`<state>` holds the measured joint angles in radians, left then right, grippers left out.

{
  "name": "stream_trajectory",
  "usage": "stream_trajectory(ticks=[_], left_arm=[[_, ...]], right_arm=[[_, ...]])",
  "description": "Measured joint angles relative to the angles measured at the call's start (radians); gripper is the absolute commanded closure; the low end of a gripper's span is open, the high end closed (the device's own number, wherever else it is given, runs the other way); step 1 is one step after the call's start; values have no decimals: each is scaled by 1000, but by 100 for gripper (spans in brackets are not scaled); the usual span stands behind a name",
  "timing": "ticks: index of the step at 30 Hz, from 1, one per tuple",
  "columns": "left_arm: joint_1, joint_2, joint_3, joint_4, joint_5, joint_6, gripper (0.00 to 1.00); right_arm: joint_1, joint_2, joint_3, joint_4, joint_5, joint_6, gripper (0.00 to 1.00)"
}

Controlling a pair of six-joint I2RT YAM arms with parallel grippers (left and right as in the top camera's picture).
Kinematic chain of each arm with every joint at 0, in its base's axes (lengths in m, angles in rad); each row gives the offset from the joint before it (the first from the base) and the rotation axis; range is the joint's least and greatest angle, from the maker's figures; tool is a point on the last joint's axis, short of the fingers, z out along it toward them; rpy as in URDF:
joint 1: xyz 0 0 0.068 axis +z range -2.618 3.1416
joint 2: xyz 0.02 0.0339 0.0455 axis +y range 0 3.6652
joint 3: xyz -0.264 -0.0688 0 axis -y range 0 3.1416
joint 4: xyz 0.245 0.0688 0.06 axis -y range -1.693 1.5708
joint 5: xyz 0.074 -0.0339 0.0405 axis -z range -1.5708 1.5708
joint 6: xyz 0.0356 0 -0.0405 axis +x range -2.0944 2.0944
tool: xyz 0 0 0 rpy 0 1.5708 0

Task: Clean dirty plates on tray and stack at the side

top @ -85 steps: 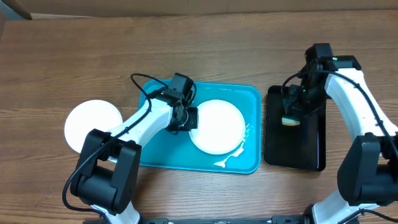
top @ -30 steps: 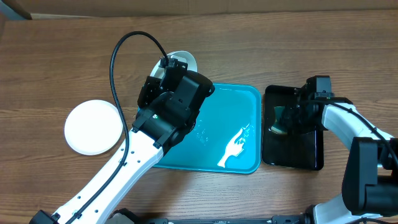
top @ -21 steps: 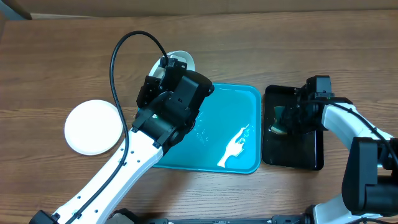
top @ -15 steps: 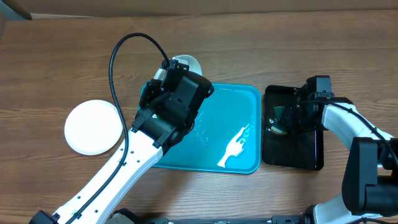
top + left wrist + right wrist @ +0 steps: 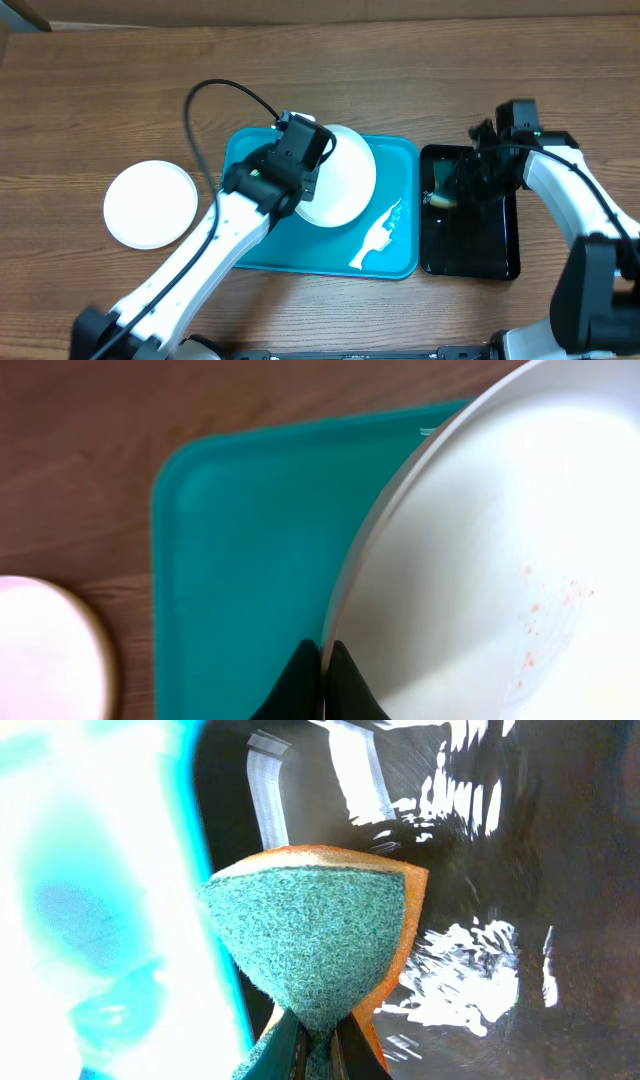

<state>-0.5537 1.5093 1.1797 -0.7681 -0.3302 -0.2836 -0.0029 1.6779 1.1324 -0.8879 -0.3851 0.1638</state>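
My left gripper (image 5: 305,185) is shut on the rim of a white plate (image 5: 338,176) and holds it tilted over the turquoise tray (image 5: 395,150). In the left wrist view the plate (image 5: 500,560) shows faint orange-red specks, and my gripper (image 5: 322,675) pinches its edge above the tray (image 5: 240,540). Another white plate (image 5: 150,203) lies on the table to the left; its edge shows in the left wrist view (image 5: 45,650). My right gripper (image 5: 447,195) is shut on a green and orange sponge (image 5: 315,940) over the black tray (image 5: 470,245).
White foam or liquid (image 5: 378,235) lies smeared on the turquoise tray's right part. The black tray (image 5: 480,870) is wet and glossy. Bare wooden table (image 5: 120,90) surrounds both trays. A black cable (image 5: 215,95) loops from my left arm.
My left arm has swung the plate from behind the tray's far left corner to over the tray's middle. My right gripper with the sponge has shifted slightly on the black tray.
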Motion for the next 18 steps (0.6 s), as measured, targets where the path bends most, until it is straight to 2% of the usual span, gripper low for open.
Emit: stream_trajectory(ticks=[6,18], left_arm=[[0,130,-3,42,85,-26,96],[0,237,-3,60,182,-51,96]], right_arm=[[150,-66,27,0,-19,-14,96],[431,43,27,166,-28,37,96]])
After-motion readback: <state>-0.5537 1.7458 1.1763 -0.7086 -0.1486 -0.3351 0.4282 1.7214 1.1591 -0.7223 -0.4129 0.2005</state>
